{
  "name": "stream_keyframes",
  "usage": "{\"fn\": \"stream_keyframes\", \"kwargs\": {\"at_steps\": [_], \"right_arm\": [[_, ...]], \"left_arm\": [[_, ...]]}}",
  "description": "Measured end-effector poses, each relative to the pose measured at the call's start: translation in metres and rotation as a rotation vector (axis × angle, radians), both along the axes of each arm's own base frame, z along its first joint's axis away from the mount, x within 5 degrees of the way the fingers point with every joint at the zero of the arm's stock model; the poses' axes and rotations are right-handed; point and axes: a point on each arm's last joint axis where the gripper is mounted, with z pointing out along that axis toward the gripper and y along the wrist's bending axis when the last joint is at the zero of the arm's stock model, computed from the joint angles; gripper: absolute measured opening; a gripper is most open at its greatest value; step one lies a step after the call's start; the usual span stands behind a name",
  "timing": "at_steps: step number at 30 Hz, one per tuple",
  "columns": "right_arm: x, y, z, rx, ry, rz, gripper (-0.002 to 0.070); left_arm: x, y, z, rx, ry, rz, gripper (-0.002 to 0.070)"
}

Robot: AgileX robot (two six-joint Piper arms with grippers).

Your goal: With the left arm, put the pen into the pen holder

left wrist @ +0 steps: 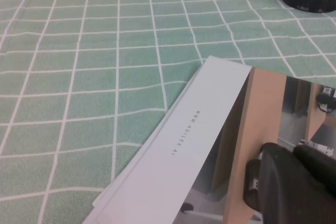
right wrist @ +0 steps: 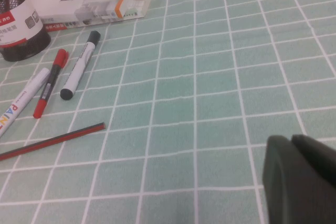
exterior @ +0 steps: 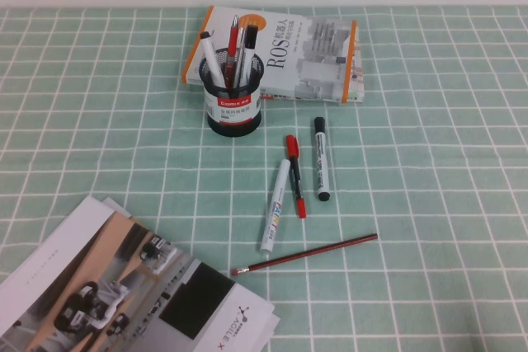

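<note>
Pen (exterior: pixel 275 206) is seen lying on counter (exterior: pixel 429 204) near pen holder (exterior: pixel 234 107); left end effector (left wrist: pixel 294 182) over brochure (left wrist: pixel 210 145) and right end effector (right wrist: pixel 302 177) above bare counter: both are closed and empty.

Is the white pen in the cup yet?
No. The white pen lies flat on the tablecloth, apart from the cup.

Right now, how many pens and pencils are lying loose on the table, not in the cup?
4, lying close together: the white pen, the red-capped pen touching it, the black-capped marker alongside, and the red pencil nearest the robot. Neither gripper shows in the high view.
</note>
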Motion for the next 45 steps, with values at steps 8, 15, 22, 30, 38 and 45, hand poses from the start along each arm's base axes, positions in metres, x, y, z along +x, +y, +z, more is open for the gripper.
{"fn": "stream_keyframes", "kwargs": {"at_steps": [8, 15, 22, 30, 38, 45], "right_arm": [[0.0, 0.0, 0.0, 0.0, 0.0, 0.0, -0.002], [0.0, 0.0, 0.0, 0.0, 0.0, 0.0, -0.002], [0.0, 0.0, 0.0, 0.0, 0.0, 0.0, -0.002], [0.0, 0.0, 0.0, 0.0, 0.0, 0.0, -0.002], [0.0, 0.0, 0.0, 0.0, 0.0, 0.0, -0.002], [0.0, 0.0, 0.0, 0.0, 0.0, 0.0, -0.002]], "left_arm": [[0.0, 0.0, 0.0, 0.0, 0.0, 0.0, -0.0003], [0.0, 0.0, 0.001, -0.001, -0.006, 0.0, -0.0003], [0.0, 0.0, 0.001, -0.001, -0.006, 0.0, -0.0003], [0.0, -0.002, 0.002, -0.062, -0.012, -0.004, -0.0003], [0.001, -0.009, 0.013, -0.445, -0.065, -0.001, -0.0003], [0.003, -0.009, 0.02, -0.588, -0.125, 0.016, -0.0003]]}}
